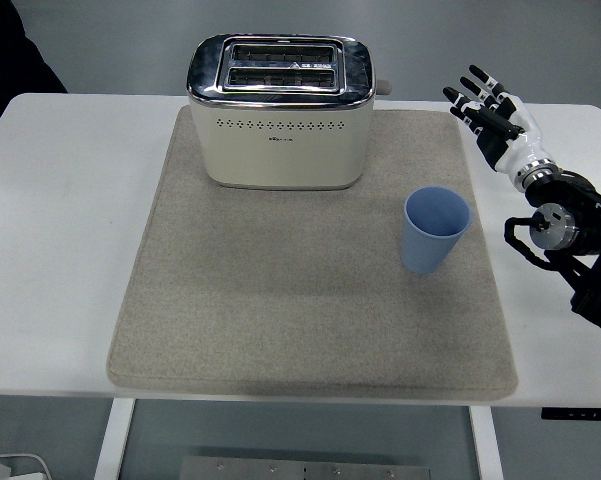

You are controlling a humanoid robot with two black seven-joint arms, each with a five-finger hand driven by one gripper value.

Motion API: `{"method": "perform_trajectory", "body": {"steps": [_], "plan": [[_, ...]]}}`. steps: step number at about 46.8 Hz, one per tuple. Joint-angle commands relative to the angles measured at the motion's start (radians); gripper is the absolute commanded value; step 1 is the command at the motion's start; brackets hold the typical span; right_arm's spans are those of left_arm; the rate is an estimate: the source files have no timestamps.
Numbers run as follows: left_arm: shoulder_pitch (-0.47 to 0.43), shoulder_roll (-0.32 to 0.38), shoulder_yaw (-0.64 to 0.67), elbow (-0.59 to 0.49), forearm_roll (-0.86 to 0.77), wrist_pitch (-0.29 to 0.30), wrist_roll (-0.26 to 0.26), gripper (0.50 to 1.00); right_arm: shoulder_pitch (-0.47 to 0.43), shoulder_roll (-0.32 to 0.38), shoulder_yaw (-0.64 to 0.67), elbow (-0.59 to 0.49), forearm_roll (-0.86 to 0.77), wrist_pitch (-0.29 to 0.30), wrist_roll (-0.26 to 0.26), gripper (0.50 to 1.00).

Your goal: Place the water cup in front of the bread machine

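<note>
Beige matting (280, 330) covers the white table (70, 250), where a blue water cup (436, 229) stands upright to the right of the cream bread machine (280, 112) and nearer the camera. Well apart, the right hand (492, 112) hovers empty, fingers spread; the grasp appears not yet begun, and the next move calls for reaching left and down to close around the cup.

Mat (280, 330) lies centred on the surface (60, 250), reaching almost to the surface's near edge. Toaster (278, 112) stands on the mat at its far edge, slightly left of mat centre, slots facing up. Cup (436, 230) stands upright on the mat, right of the toaster and nearer the camera, close to the mat's right edge, well apart from the toaster. Right hand (490, 112) hovers off the mat, beyond its far right corner, right of the toaster and behind the cup, fingers spread, holding nothing.
</note>
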Motion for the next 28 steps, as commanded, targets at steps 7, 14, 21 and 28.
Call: {"method": "perform_trajectory", "body": {"steps": [7,14,21,28], "plan": [[-0.004,0.000,-0.005,0.001,0.006,0.001,-0.005,1.000,-0.003,0.000,0.000,0.000,0.001,-0.008,-0.001,0.921],[-0.003,0.000,-0.002,0.006,0.006,0.001,-0.005,1.000,-0.003,0.000,0.000,0.000,0.001,-0.011,0.001,0.921],[0.005,0.000,-0.002,0.003,0.006,0.001,-0.005,1.000,-0.003,0.000,0.000,0.000,0.001,-0.009,-0.001,0.919],[0.005,0.000,0.000,0.005,0.006,0.000,-0.005,1.000,-0.005,0.001,0.000,0.000,0.001,-0.009,-0.002,0.921]]}}
